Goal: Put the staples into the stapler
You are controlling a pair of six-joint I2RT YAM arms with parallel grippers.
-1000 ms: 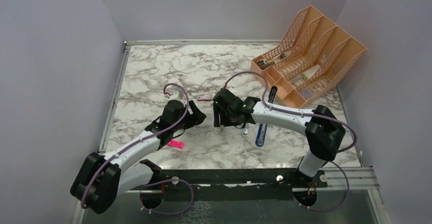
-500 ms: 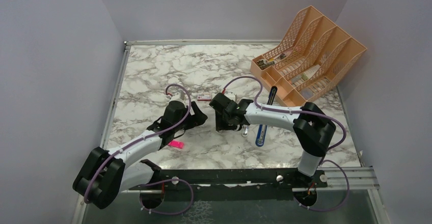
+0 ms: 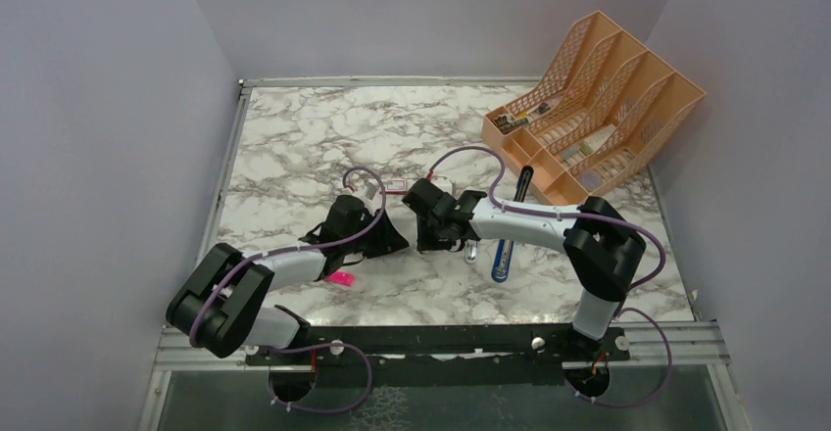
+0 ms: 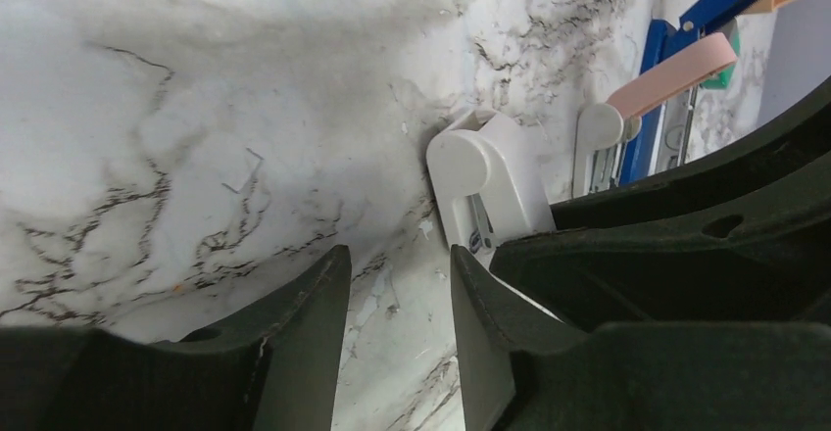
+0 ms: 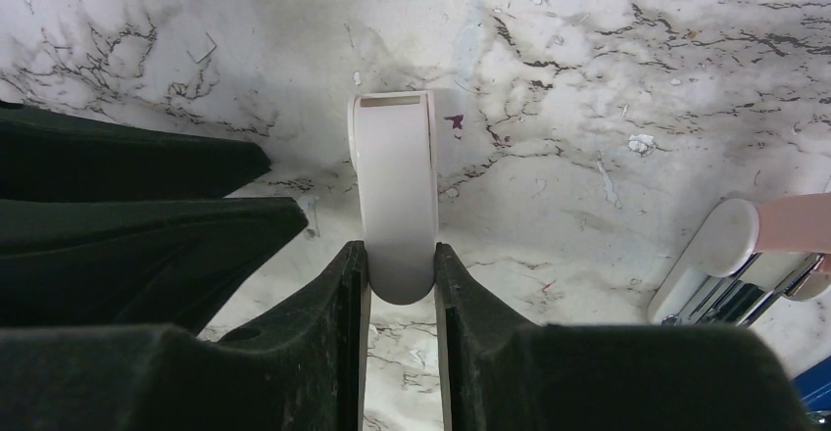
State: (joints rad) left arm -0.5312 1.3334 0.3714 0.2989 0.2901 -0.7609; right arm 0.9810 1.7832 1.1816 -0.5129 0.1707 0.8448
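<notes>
Jaws of right gripper (image 5: 400, 260) pinching rounded white plastic, possibly stapler (image 5: 395, 176)

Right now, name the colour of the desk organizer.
Peach-orange desk organizer; top view shows it best.

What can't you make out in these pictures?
- Staples: seen in no view; the left arm and right arm may cover them in the top view.
- White piece: near end hidden between the fingers of the right gripper, right wrist view.
- Red-and-white box: print too small, top view.
- Pink highlighter: seemingly partly under the left arm, top view.
</notes>
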